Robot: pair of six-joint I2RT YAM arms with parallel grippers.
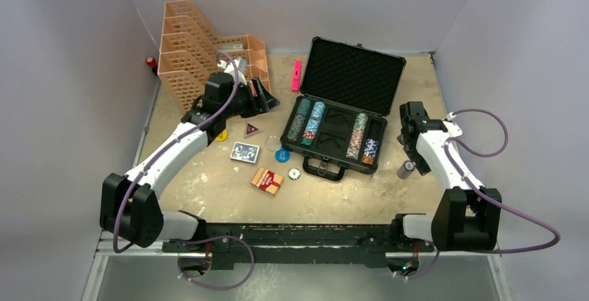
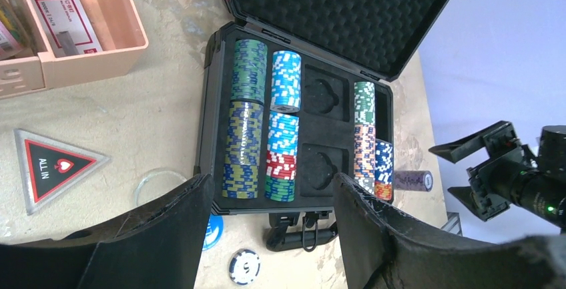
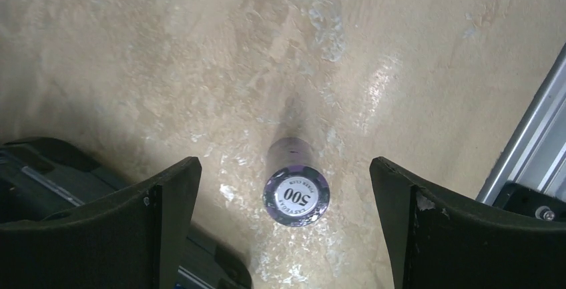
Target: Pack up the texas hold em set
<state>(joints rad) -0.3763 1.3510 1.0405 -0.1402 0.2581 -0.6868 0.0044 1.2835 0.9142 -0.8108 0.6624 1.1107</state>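
Mid-counter (image 1: pixel 208 197), lying open with lid tilted back toward the far wall: black foam-lined case (image 1: pixel 335 128), handle toward the arms. Packed into its slots: four rows of striped chip stacks (image 1: pixel 314 121), two at left and two at right, the rightmost row filling only the near half of its slot, bare foam recesses between.

Left of the case, loose on the counter: blue card deck (image 1: pixel 245 152), red card deck (image 1: pixel 267 181), blue dealer button (image 1: pixel 283 155) just beside the case's front left corner, white dealer button (image 1: pixel 294 173) near the handle, yellow button (image 1: pixel 221 135) close to the left arm, triangular "ALL IN" marker (image 1: pixel 252 131).

Right of the case, apart from it, standing on end: purple chip stack (image 3: pixel 297 189), top face reading 500. Hovering above that stack, spread wide to either side and touching nothing: right fingers (image 3: pixel 167 202).

Raised near the orange trays (image 1: pixel 201 51), parted and holding nothing, looking down across the case: left fingers (image 2: pixel 180 222).

Behind the case's left corner, near the far wall: pink marker (image 1: pixel 296 75).
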